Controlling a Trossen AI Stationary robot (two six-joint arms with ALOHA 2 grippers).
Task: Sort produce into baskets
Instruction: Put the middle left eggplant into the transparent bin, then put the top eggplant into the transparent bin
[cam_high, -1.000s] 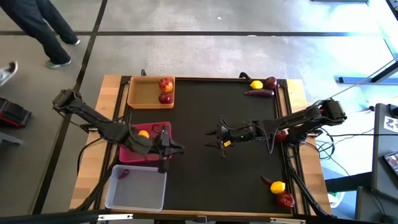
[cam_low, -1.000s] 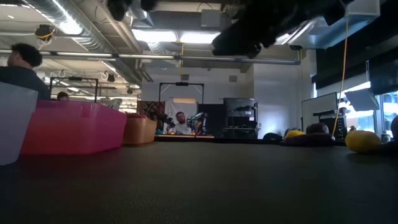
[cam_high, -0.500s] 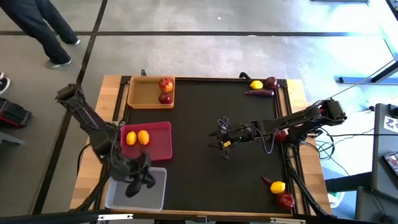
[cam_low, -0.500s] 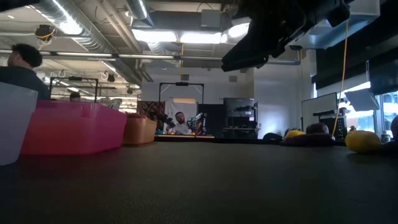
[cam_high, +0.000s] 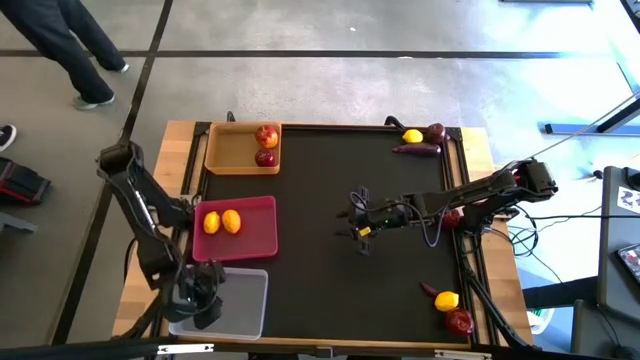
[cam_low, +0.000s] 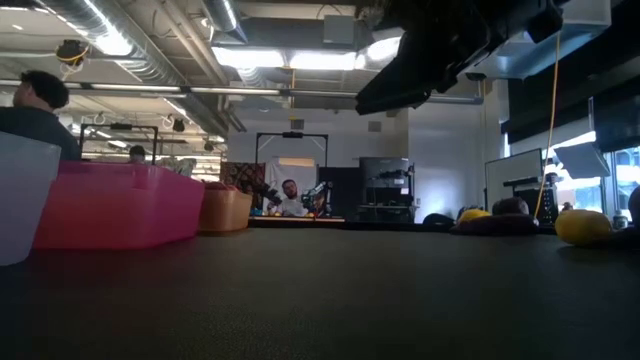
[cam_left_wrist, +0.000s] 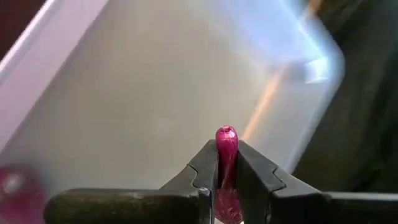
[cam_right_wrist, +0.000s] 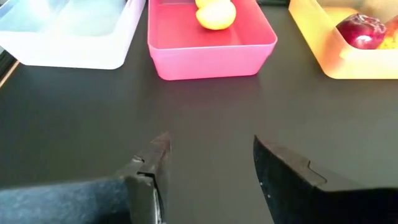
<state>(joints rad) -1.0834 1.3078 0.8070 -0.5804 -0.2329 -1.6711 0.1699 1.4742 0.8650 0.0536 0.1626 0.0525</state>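
Your left gripper (cam_left_wrist: 227, 180) has its fingers clamped on a slim purple root (cam_left_wrist: 226, 146), tip poking just past them, above the translucent tray (cam_left_wrist: 137, 93). It looks light, stiff, smooth; hold mid-length. Right gripper (cam_right_wrist: 211, 168) fingers stand apart, empty.

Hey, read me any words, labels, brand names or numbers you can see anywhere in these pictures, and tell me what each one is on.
None can be read.
Orange tray, pink tray and clear tray: no labels show.
Table: bare dark mat, no markings.
Left gripper, shut on a purple root, and right gripper: no print shows.
Room behind, low view: screens and equipment too small to read.
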